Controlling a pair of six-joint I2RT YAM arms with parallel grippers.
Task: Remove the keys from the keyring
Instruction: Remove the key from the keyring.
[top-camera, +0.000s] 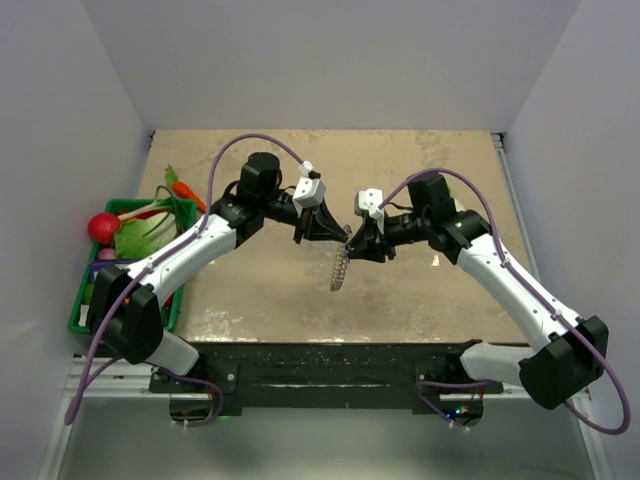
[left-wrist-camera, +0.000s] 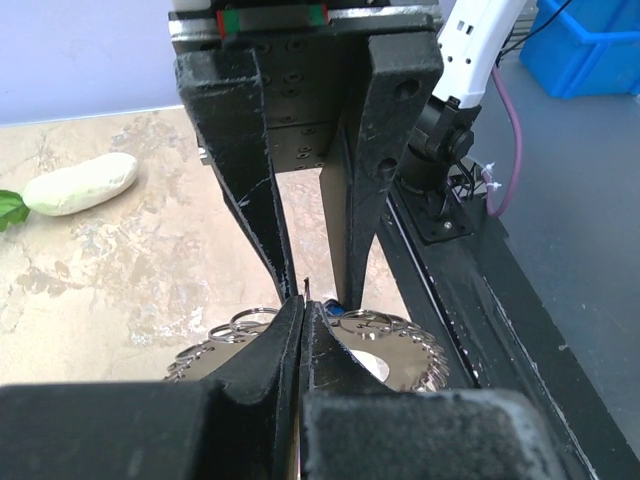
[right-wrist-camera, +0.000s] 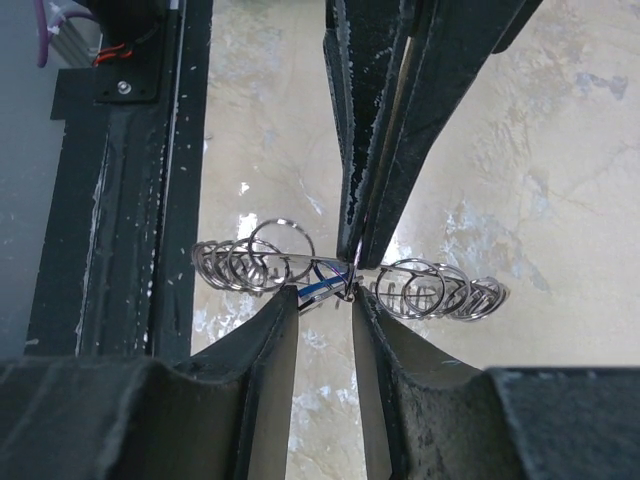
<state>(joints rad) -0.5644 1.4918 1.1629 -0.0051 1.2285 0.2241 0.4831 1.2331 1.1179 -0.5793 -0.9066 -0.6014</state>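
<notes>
The left arm (top-camera: 190, 250) and right arm (top-camera: 510, 275), white with black joints, reach from the near edge of the table (top-camera: 420, 160) and bend inward, wrists meeting tip to tip over its middle. The left gripper (left-wrist-camera: 303, 318) has its black fingers pressed together, pinching the keyring (right-wrist-camera: 250, 265). The right gripper (right-wrist-camera: 325, 305) faces it, jaws slightly parted.

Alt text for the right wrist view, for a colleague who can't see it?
The left gripper enters from the top, fingers shut on the middle of the grey coiled keyring, which spans the frame over the marbled table. The right gripper sits just below, fingers apart beside the blue-headed key.
</notes>
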